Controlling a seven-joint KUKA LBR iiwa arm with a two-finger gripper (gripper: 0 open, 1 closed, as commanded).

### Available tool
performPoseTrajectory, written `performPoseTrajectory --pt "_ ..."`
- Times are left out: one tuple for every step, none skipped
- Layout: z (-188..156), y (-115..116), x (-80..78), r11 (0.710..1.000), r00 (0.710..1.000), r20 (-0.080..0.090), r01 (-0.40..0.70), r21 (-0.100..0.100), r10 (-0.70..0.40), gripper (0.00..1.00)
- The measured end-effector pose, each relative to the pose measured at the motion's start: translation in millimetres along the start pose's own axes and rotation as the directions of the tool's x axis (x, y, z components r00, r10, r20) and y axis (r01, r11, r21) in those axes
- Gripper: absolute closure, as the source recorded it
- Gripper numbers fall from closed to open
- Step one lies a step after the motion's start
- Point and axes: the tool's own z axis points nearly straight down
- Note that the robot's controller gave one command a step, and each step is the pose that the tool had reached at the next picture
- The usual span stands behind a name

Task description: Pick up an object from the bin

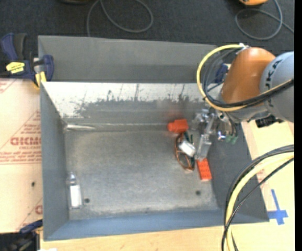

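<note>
The gripper [200, 140] hangs low; whether spread or pinched, I cannot tell. Just below it an orange brick [205, 170] lies flat, pointing lengthwise toward the near wall.

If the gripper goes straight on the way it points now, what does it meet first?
Probably the small white piece with a dark wire loop just below the gripper; depth is unclear.

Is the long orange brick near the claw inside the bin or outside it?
Inside: the orange brick lies on the floor of the bin, within its walls.
</note>
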Motion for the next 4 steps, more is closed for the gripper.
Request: performPoseTrajectory --pt "14 1 7.4 0.993 0.993 0.000 0.118 -0.002 -0.118 0.00" --pt "33 6 3.6 0.966 0.966 0.004 0.259 0.000 -0.259 1.00" --pt "35 6 3.0 0.930 0.930 0.004 0.367 0.001 -0.367 1.00" --pt "34 6 2.9 0.896 0.896 0.006 0.443 0.001 -0.443 1.00"
